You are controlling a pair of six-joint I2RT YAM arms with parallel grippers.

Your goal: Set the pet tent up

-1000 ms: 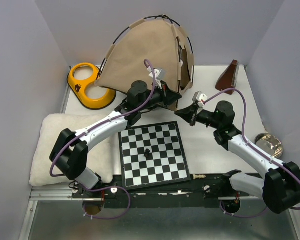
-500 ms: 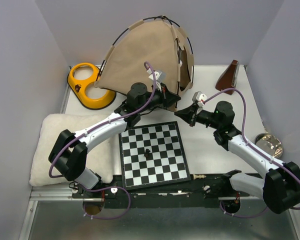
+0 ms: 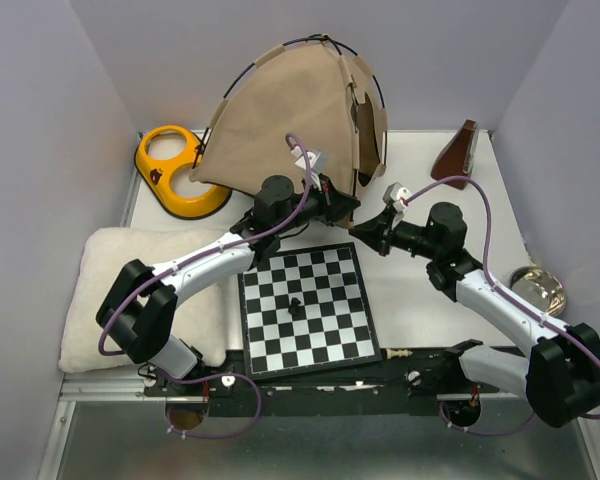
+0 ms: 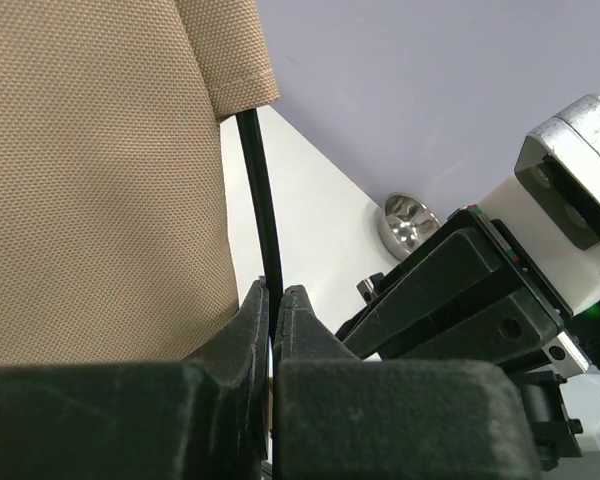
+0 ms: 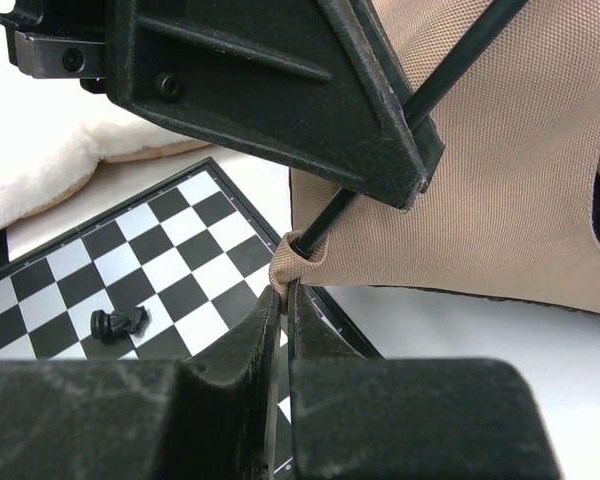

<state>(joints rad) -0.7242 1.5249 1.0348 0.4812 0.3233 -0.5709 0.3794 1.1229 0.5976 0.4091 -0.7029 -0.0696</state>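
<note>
White tabletop [image 3: 420, 300]: domed tan woven pet tent [image 3: 280, 110], thin black pole [image 4: 263, 220].

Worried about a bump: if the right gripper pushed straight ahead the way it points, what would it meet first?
The pet tent: its tan corner loop sits right at the jaw tips, probably touching. Just beyond is the left gripper, pinching the pole.

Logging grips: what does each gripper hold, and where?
The left gripper pinches the black pole of the pet tent, just below the hem. The right gripper touches the corner loop; whether it grips cannot be told.
</note>
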